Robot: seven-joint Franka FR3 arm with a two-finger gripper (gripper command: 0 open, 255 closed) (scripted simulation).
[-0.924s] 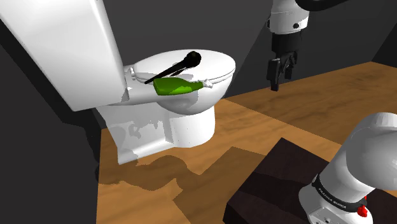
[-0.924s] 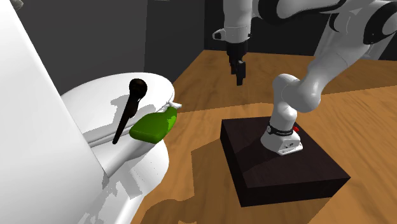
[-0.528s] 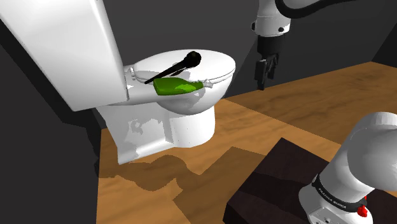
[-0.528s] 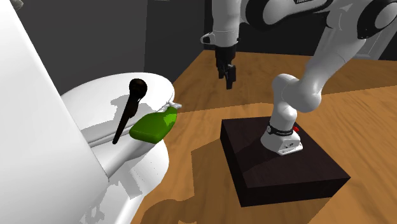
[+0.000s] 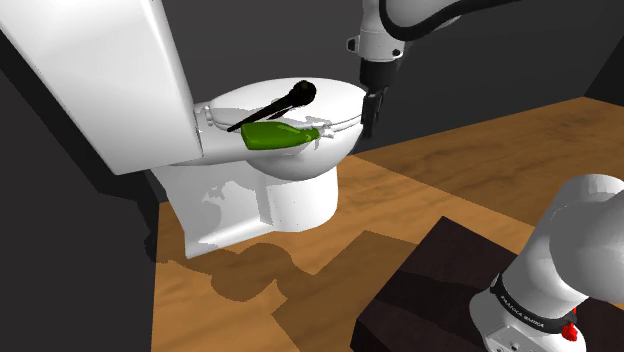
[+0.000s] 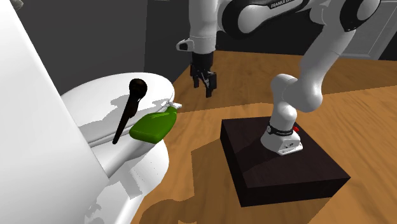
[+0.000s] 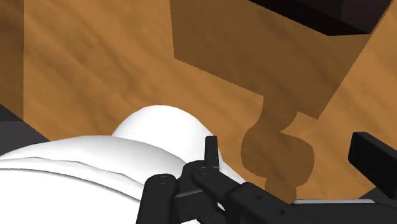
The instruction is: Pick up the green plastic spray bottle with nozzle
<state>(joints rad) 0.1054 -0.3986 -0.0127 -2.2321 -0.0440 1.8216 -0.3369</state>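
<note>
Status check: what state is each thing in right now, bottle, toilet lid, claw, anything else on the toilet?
Green spray bottle: lying on its side on the toilet lid, not held.
Black microphone: lying flat on the lid, beside the bottle.
Toilet lid: down.
Claw: open, empty, in the air off the toilet's front.

Green spray bottle lying on its side on the closed white lid of a toilet, close to the lid's front rim. The glossy green body is broad and flattened and narrows to a small white nozzle. The nozzle sits at the lid's edge and points toward the shoulder view's right. A black, round-headed stick lies on the lid just beside the bottle's wide end.
</note>
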